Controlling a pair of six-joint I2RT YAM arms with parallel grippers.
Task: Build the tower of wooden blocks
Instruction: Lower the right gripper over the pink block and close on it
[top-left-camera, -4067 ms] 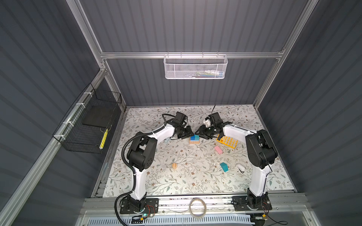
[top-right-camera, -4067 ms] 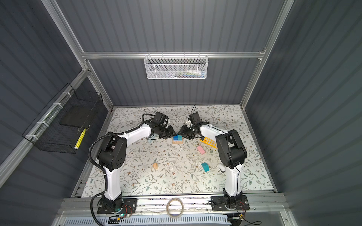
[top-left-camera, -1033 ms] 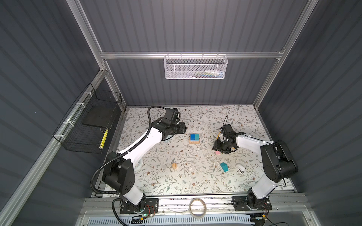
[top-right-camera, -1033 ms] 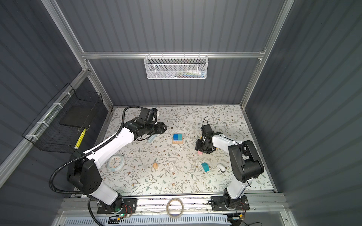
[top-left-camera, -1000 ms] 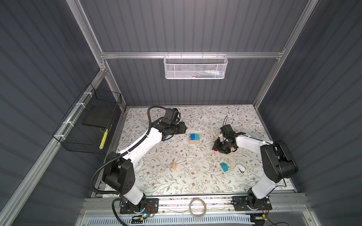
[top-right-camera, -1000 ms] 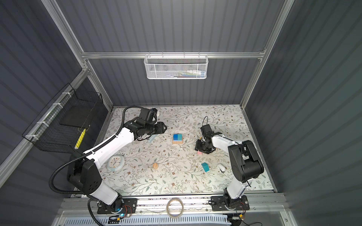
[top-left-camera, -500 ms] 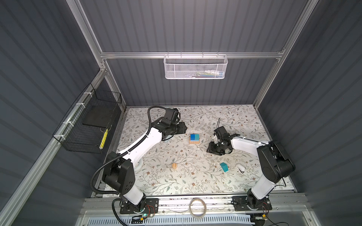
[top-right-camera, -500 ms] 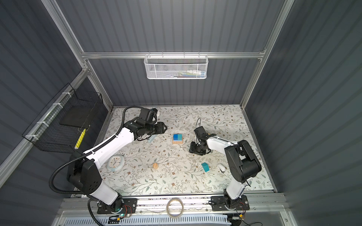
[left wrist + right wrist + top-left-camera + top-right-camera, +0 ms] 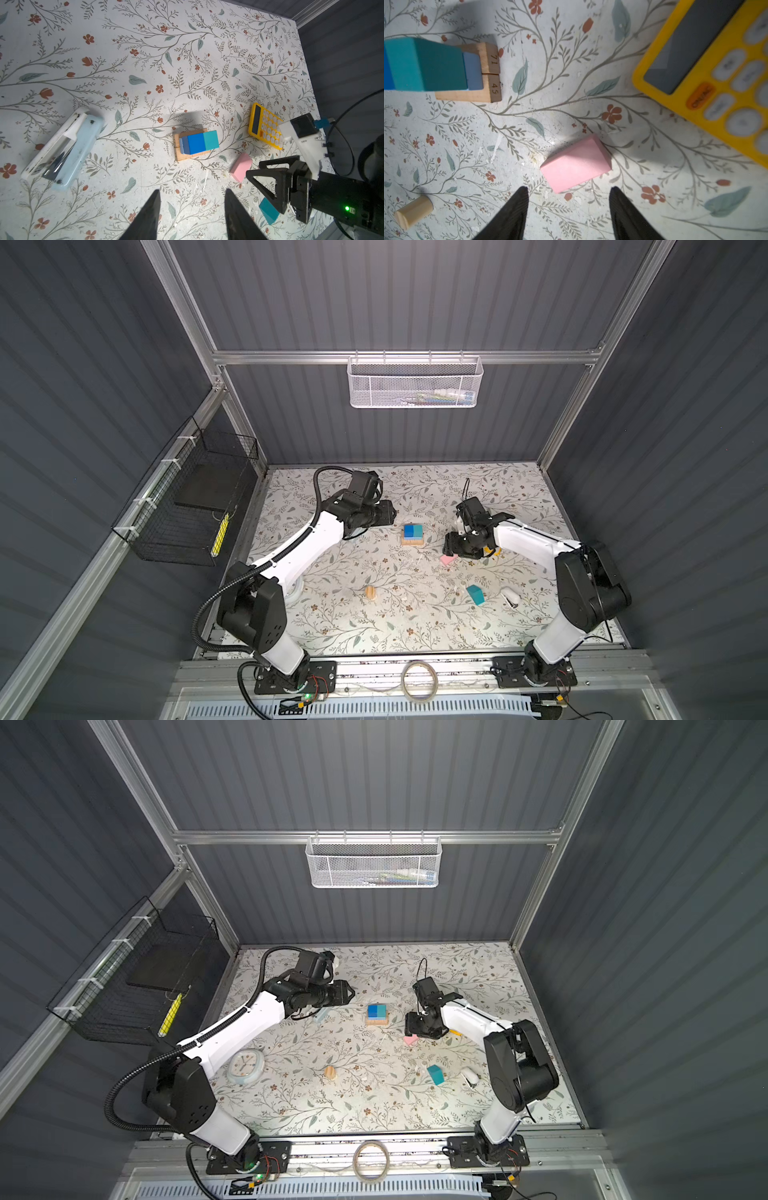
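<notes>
Both top views: left tool point(image 9: 390, 513), jaws partly apart and empty, sits at 10 o'clock of the wood block tower point(image 9: 412, 534), which stands mid-surface point(image 9: 374, 626). Pink block point(image 9: 446, 560) lies loose at its 4 o'clock. Right tool point(image 9: 568, 188), jaws wide, empty, hovers over it.

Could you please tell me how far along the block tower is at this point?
Done: the tower has two tan bars at its base, with blue and teal blocks stacked on them. In hand: nothing; the right end effector is open close to the pink block, not gripping it. Left: that pink block and the teal roof piece lie loose, as does a tan cylinder.
</notes>
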